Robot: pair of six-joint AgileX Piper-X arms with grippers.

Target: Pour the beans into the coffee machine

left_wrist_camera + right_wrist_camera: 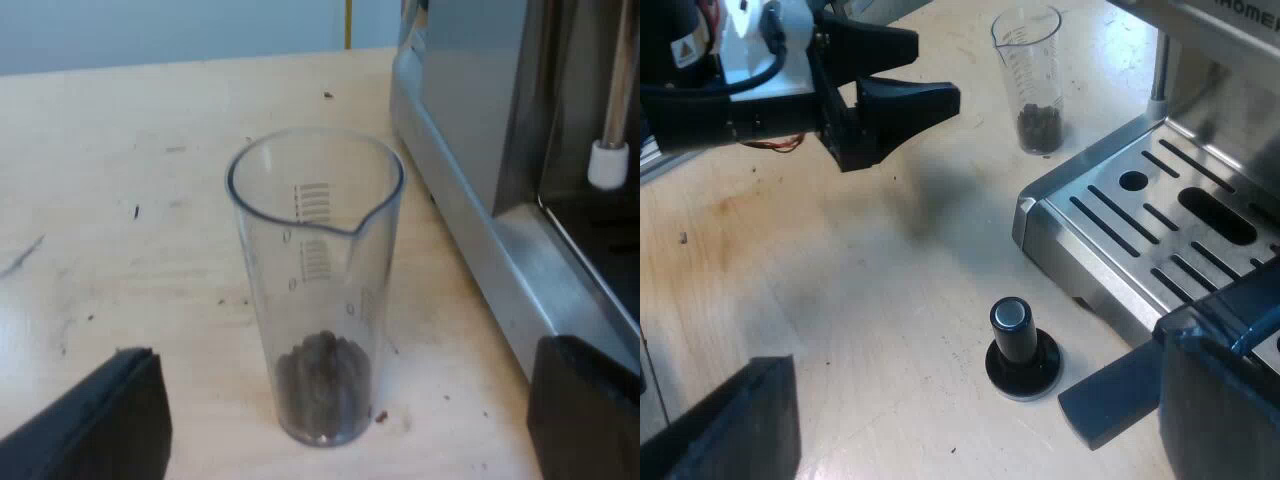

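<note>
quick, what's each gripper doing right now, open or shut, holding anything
Left gripper: open, holding nothing; the measuring glass stands ahead of it, not gripped.
Right gripper: open, holding nothing.

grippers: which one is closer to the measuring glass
The left gripper: the measuring glass stands just ahead between its open fingers. The right gripper hangs farther off, near the tamper.

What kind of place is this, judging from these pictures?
Probably a coffee-making workbench: an espresso machine stands on a worn wooden table, with a measuring glass holding beans and a black-knobbed tamper nearby.
</note>
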